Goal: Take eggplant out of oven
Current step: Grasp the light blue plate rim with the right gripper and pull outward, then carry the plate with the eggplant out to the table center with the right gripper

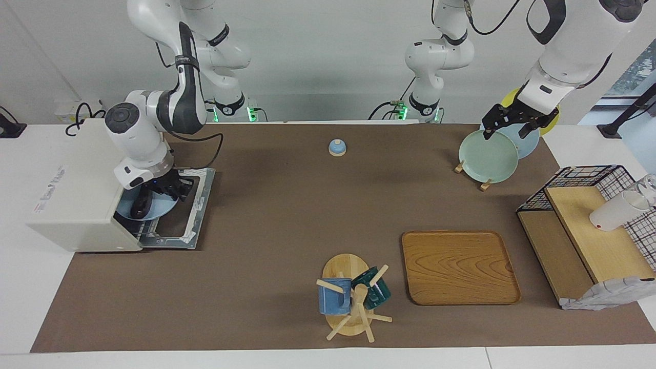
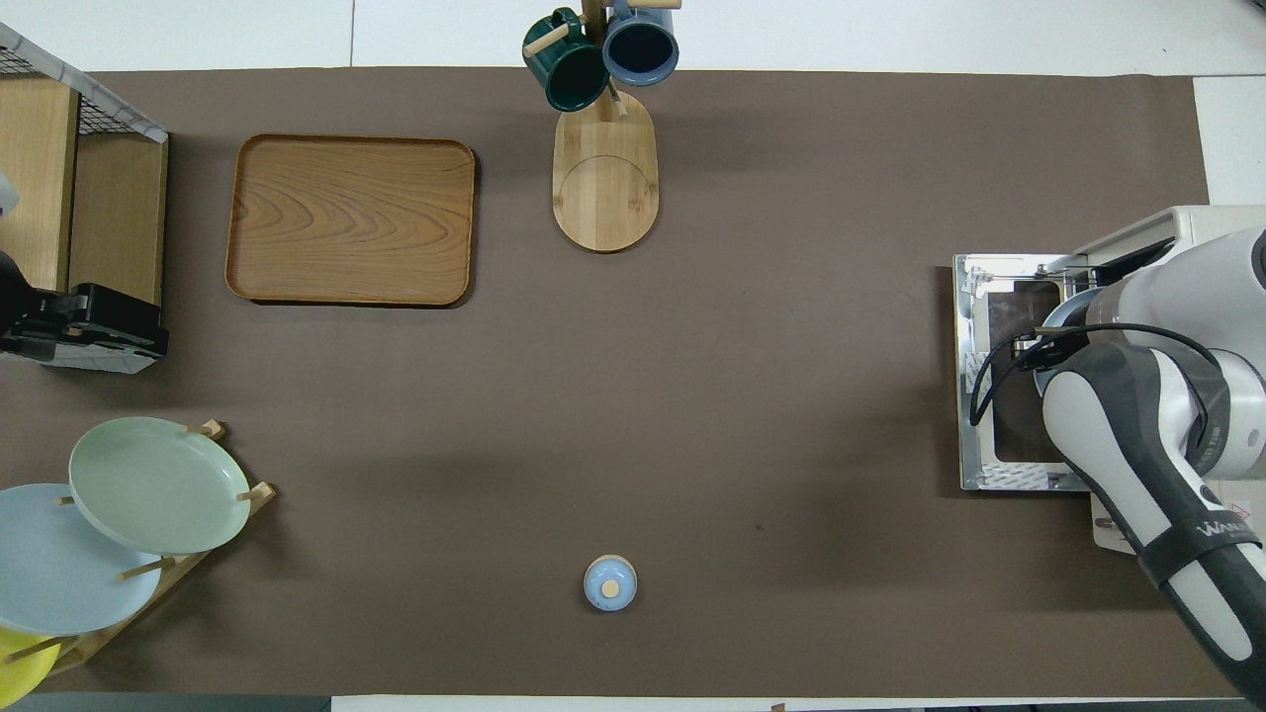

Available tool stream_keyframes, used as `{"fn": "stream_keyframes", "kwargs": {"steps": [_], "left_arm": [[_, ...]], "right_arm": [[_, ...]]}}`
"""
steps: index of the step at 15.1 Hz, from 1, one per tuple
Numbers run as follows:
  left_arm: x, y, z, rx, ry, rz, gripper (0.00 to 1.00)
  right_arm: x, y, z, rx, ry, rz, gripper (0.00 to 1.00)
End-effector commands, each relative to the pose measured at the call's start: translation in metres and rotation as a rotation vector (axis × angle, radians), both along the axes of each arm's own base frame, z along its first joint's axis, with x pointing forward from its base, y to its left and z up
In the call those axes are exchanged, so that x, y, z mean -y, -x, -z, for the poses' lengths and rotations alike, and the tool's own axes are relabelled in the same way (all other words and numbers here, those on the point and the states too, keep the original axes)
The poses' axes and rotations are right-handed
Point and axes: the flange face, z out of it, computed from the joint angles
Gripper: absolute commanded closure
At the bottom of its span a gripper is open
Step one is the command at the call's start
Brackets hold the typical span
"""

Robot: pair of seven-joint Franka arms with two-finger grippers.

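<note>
Eggplant [image 1: 139,205] lay dark and long on a light blue plate [image 1: 160,209] at the mouth of the oven [image 1: 77,179]. The plate poked out a little past the oven's front edge. The oven sat at the right arm's end of the table. Its door [image 1: 201,202] was dropped down flat on the brown mat [image 1: 282,215].

The right gripper [image 1: 166,188] was low over the plate, right by the end of the eggplant nearer to the robots. This gripper was nearly closed and still closing, but I could not tell if it touched the eggplant. The oven's roof edge was close beside it, so it had little room on that side.

In front of the open door the mat was bare, with lots of room. A small blue knob [image 1: 337,147] sat alone, near the robots' edge of the mat. A mug stand [image 1: 353,302] and a wooden tray [image 1: 458,266] sat near the mat's edge farthest from the robots.

The left gripper [image 1: 507,128] waited up over a green plate [image 1: 487,156] in a plate rack, with its fingers [image 1: 487,134] spread wide and holding nothing. A wire basket shelf [image 1: 589,225] stood at the left arm's end.
</note>
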Motion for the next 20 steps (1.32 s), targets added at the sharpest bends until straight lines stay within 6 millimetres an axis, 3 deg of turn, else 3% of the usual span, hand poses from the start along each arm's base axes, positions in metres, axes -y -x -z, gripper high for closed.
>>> {"fn": "stream_keyframes", "kwargs": {"steps": [1, 3, 5, 8, 12, 17, 20], "left_arm": [[-0.003, 0.005, -0.004, 0.0, 0.003, -0.008, 0.0], [-0.003, 0.005, -0.004, 0.0, 0.003, -0.008, 0.0], [-0.003, 0.005, -0.004, 0.0, 0.003, -0.009, 0.0], [-0.003, 0.005, -0.004, 0.0, 0.002, -0.008, 0.0], [-0.003, 0.005, -0.004, 0.0, 0.003, -0.009, 0.0], [-0.003, 0.005, -0.004, 0.0, 0.003, -0.009, 0.0], [-0.003, 0.005, -0.004, 0.0, 0.003, -0.008, 0.0]], "right_arm": [[-0.013, 0.006, -0.007, -0.015, 0.065, -0.096, 1.0], [-0.049, -0.005, -0.026, -0.027, 0.088, -0.123, 1.0], [-0.103, -0.016, -0.047, -0.038, 0.143, -0.131, 1.0], [-0.19, -0.008, -0.067, -0.01, 0.214, -0.147, 1.0], [-0.285, 0.007, -0.081, 0.057, 0.201, -0.098, 1.0], [-0.438, 0.015, -0.046, 0.079, 0.194, -0.014, 1.0], [-0.494, 0.018, -0.009, 0.104, 0.151, 0.012, 1.0]]}}
